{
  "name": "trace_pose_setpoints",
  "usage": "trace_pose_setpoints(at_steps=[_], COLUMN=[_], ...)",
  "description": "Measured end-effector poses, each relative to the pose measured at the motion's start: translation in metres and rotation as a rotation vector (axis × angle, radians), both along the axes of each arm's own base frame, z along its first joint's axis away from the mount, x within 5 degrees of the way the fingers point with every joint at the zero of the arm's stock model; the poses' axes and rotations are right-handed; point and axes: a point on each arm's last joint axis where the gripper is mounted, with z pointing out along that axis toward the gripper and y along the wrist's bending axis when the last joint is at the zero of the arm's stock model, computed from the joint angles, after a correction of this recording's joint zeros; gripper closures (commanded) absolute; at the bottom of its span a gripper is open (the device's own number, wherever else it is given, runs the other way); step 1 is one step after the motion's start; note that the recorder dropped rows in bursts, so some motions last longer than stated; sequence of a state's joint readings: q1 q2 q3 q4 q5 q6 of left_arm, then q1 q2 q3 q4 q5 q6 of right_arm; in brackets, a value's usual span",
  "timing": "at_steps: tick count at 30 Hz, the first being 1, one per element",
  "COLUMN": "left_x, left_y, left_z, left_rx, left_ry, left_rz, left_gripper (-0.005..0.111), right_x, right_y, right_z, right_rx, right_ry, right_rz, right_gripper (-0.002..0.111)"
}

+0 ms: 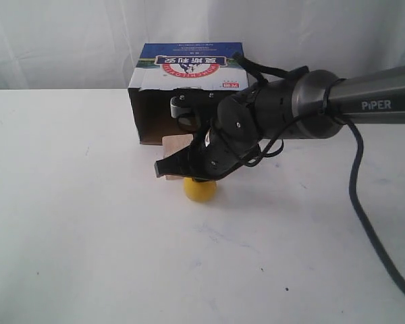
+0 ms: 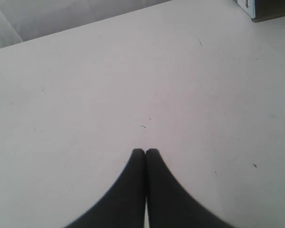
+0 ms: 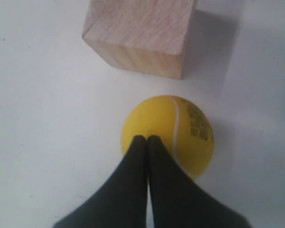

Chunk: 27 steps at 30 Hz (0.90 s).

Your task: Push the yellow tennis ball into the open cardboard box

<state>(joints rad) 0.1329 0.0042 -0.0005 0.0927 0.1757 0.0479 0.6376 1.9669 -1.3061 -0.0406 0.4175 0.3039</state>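
The yellow tennis ball (image 1: 200,190) rests on the white table in front of the open cardboard box (image 1: 189,74), whose dark opening faces the ball. A light wooden cube (image 1: 177,143) stands between ball and box mouth. My right gripper (image 1: 160,169) hangs just above the ball, shut and holding nothing. In the right wrist view its closed tips (image 3: 147,138) overlap the ball (image 3: 180,128), with the cube (image 3: 140,35) just beyond; I cannot tell whether they touch the ball. My left gripper (image 2: 145,151) is shut over bare table, and it does not show in the exterior view.
The white table (image 1: 74,223) stretches wide on all sides. A corner of the box (image 2: 270,7) shows at the edge of the left wrist view. The right arm's black cable (image 1: 364,223) trails down at the right. A white curtain hangs behind.
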Motion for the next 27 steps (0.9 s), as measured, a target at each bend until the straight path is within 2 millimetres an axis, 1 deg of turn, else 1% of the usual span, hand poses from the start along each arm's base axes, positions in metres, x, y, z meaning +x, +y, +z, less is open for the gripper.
trace_pose_setpoints(at_steps=[7,13,21,27], left_x=[0.0,0.0,0.0,0.0], left_y=[0.0,0.0,0.0,0.0], left_z=[0.0,0.0,0.0,0.0], left_rx=[0.0,0.0,0.0,0.0], left_ry=[0.0,0.0,0.0,0.0], left_rz=[0.0,0.0,0.0,0.0], left_gripper=[0.107,0.107,0.107,0.107], right_x=[-0.002,-0.002,0.002,0.004], right_y=[-0.002,-0.006,-0.018,-0.023], right_z=[-0.001,-0.002,-0.001,-0.003], right_rx=[-0.038,-0.089,-0.234,-0.295], right_ry=[0.038,0.024,-0.02,-0.033], right_rz=[0.002,0.016,0.01,-0.02], right_gripper=[0.108,0.108,0.108,0.108])
